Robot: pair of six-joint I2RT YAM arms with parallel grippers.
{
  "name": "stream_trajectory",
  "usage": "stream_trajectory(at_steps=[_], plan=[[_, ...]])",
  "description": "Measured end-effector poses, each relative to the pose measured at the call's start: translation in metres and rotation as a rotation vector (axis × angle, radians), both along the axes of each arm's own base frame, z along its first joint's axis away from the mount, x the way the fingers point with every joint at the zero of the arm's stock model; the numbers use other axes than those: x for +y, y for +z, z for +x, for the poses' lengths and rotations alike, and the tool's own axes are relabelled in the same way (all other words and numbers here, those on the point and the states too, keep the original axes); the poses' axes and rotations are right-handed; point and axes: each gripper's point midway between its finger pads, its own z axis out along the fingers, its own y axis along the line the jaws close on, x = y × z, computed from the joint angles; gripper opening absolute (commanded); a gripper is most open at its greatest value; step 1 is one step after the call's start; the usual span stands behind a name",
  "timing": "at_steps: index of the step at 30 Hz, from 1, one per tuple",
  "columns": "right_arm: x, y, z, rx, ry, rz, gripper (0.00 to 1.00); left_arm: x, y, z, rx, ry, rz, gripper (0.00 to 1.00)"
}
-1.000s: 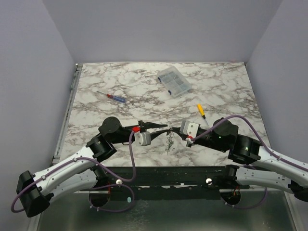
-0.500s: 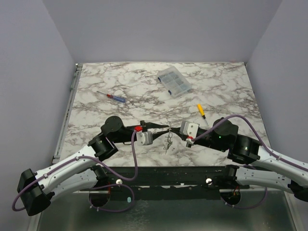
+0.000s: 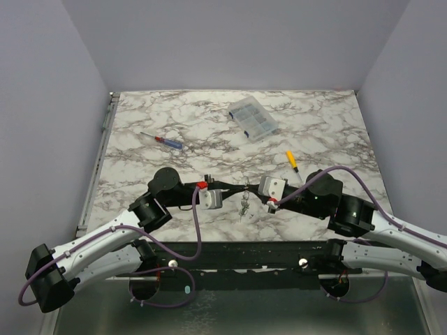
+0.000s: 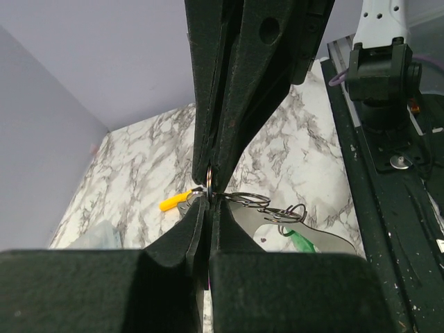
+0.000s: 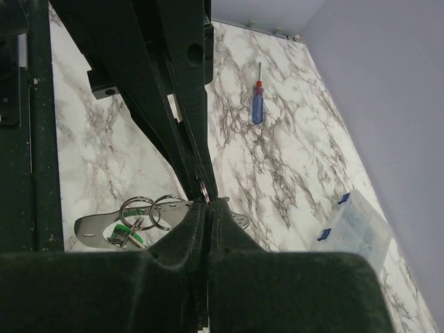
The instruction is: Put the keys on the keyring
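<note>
My left gripper and right gripper meet tip to tip above the table's near middle. Both are shut on the same thin metal keyring, which also shows in the right wrist view. Below the tips hangs a loose cluster of silvery keys with more wire rings and a green tag. In the right wrist view two rings and a flat silvery key hang left of my shut fingers. The cluster hangs off the marble.
A yellow-handled screwdriver lies just behind the right arm. A blue and red screwdriver lies at the left. A clear compartment box sits at the back. The table's black front rail runs under both arms.
The left gripper has moved right and the right gripper slightly left, so their tips now touch. The key cluster hangs at about the same height as before.
</note>
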Motion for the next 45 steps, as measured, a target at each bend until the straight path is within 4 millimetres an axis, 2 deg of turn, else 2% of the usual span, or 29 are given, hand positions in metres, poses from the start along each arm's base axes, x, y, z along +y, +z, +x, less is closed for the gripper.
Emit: stream_trajectory(at_steps=[3,6,9,13,18,21,24,29,31,45], plan=[[0.0,0.0,0.0,-0.001,-0.003,-0.001,0.09,0.001,0.0,0.003,0.001,0.015,0.001,0.0],[0.0,-0.001,0.002,-0.004,-0.009,-0.005,0.26,0.001,-0.001,0.005,0.004,0.032,0.005,0.0],[-0.001,0.001,0.003,-0.006,-0.017,-0.01,0.39,0.002,-0.004,0.01,0.005,0.054,0.017,0.0],[-0.011,0.006,0.007,-0.017,-0.052,-0.028,0.45,0.002,-0.012,0.016,0.019,0.085,0.045,0.0],[-0.027,0.014,0.009,-0.032,-0.096,-0.063,0.47,0.001,-0.02,0.023,0.036,0.112,0.074,0.0],[-0.03,0.015,0.011,-0.029,-0.11,-0.104,0.48,0.0,-0.022,0.025,0.044,0.116,0.085,0.0],[-0.026,0.006,0.015,-0.02,-0.114,-0.159,0.48,-0.001,-0.025,0.026,0.051,0.117,0.096,0.0],[-0.016,-0.027,0.022,0.002,-0.106,-0.289,0.47,-0.002,-0.029,0.026,0.061,0.117,0.109,0.0],[-0.014,-0.033,0.024,-0.005,-0.104,-0.315,0.47,-0.002,-0.03,0.027,0.064,0.117,0.114,0.0],[-0.007,-0.031,0.029,-0.038,-0.092,-0.342,0.4,-0.003,-0.036,0.028,0.076,0.117,0.133,0.0]])
